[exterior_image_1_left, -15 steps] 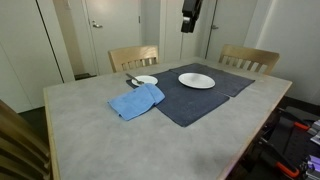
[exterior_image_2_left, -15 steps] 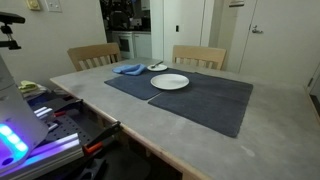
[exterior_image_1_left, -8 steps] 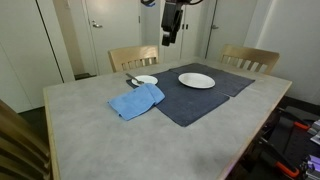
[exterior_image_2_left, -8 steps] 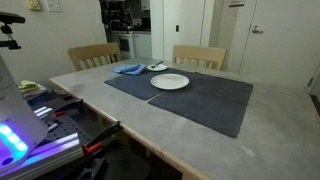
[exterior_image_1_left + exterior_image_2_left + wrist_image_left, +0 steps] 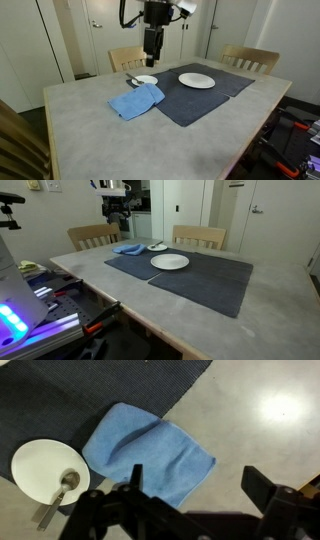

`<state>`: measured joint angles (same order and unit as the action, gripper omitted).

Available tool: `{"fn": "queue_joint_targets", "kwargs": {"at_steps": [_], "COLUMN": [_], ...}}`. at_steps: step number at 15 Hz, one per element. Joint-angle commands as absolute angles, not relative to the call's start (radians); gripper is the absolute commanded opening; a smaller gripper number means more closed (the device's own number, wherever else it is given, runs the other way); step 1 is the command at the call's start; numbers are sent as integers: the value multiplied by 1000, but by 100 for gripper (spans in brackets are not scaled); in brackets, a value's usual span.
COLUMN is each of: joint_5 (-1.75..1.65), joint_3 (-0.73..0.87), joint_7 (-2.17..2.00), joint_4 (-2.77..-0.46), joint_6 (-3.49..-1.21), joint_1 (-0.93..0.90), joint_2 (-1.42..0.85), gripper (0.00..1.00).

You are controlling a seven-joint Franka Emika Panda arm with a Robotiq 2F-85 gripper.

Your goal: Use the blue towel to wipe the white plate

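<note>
Well, the gripper point(image 5: 150, 60) hung high over the worktop point(image 5: 120, 140), its fingers point(image 5: 135, 482) spread wide and holding nothing. Below it lay the towel point(image 5: 150, 455), mostly on bare worktop. In the wrist view its 10 o'clock end lapped onto the mat point(image 5: 60, 395). In an exterior view the plate point(image 5: 196, 80) sat on the mat at about 2 o'clock from the towel, apart from it.

Trouble, by my reading, sat close by. A saucer point(image 5: 30, 465) with a spoon point(image 5: 58, 495) lay just off the towel's 9 o'clock side in the wrist view. A descent drifting that way could have clipped the spoon or shoved the saucer. A pinch at the mat end might have caught the mat along with the cloth and dragged everything with it. A shallow nip on one layer could have let the towel slip free on the lift. And with two white dishes on the mat, wiping the wrong one was a real risk.

As for the towel's lie, in the wrist view its long axis ran from 10 o'clock to 4 o'clock. The 4 o'clock end pointed out over bare worktop. A soft fold seemed to cross the middle.
</note>
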<state>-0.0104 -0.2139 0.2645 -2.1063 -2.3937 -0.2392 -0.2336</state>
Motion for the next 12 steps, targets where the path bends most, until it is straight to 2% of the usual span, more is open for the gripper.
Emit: {"fn": "queue_joint_targets", "kwargs": {"at_steps": [1,6,12], "joint_5": [-15,-16,7], "joint_3": [-231,-236,-272], "joint_7": [259,256,498], "joint_4": [-2091,-2061,-1990], "joint_6": [-2388,-2387,-2412], "joint_1": [-231,-234,-196], "joint_2": [-257,-300,-364], "gripper": [100,100,100]}}
